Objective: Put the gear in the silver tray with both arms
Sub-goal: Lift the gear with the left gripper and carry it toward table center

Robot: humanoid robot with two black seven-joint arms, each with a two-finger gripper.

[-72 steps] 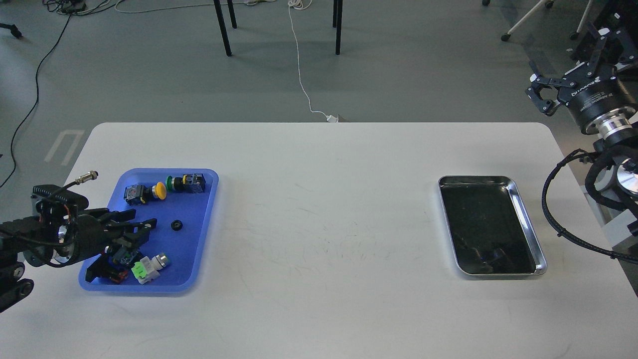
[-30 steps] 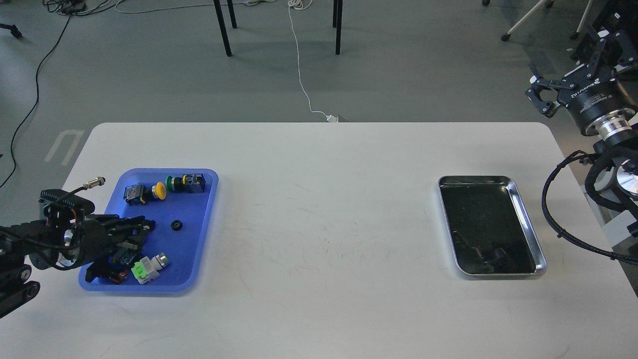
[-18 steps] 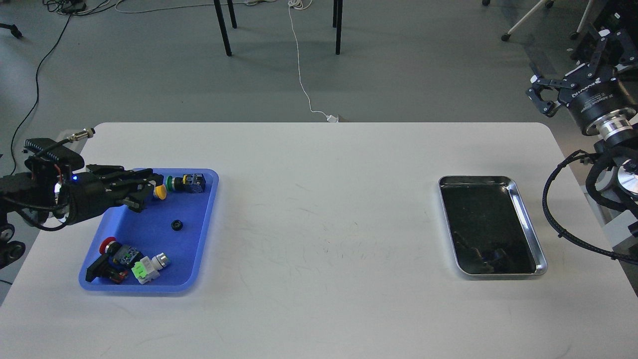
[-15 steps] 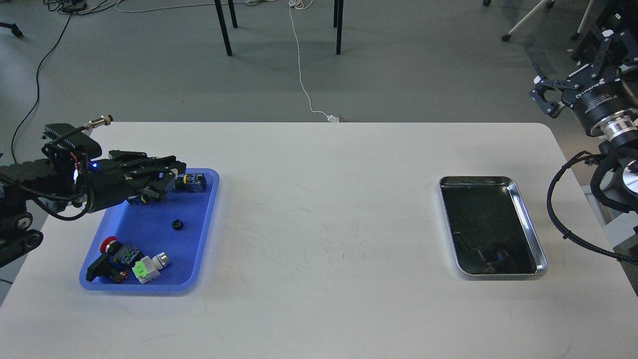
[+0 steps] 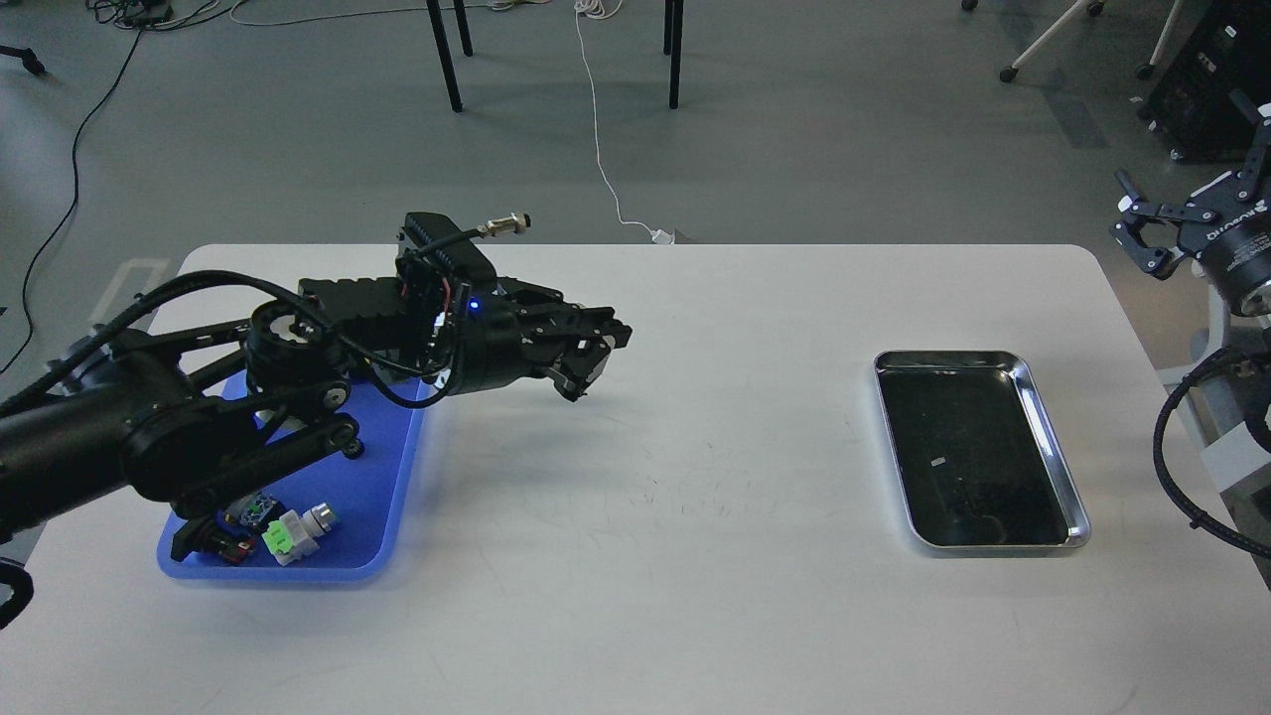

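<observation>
The silver tray (image 5: 948,356) lies empty on the right side of the white table (image 5: 695,596). My left arm reaches over the blue tray (image 5: 382,497) toward the table's middle. The left gripper (image 5: 588,362) hangs above bare table, far left of the silver tray. Its dark fingers run together, so I cannot tell if they hold anything. The small black gear just shows at the edge of my left arm, which covers the middle of the blue tray. My right gripper (image 5: 1144,230) is open and empty, off the table's far right corner, beyond the silver tray.
Several switch and button parts, one green and white (image 5: 288,533), lie at the blue tray's near end. Chair legs (image 5: 447,60) and a white cable (image 5: 596,129) are on the floor behind the table.
My left arm has swung from the blue tray's left side, up and right, out over the table's middle. My right gripper has moved right and down a little.
</observation>
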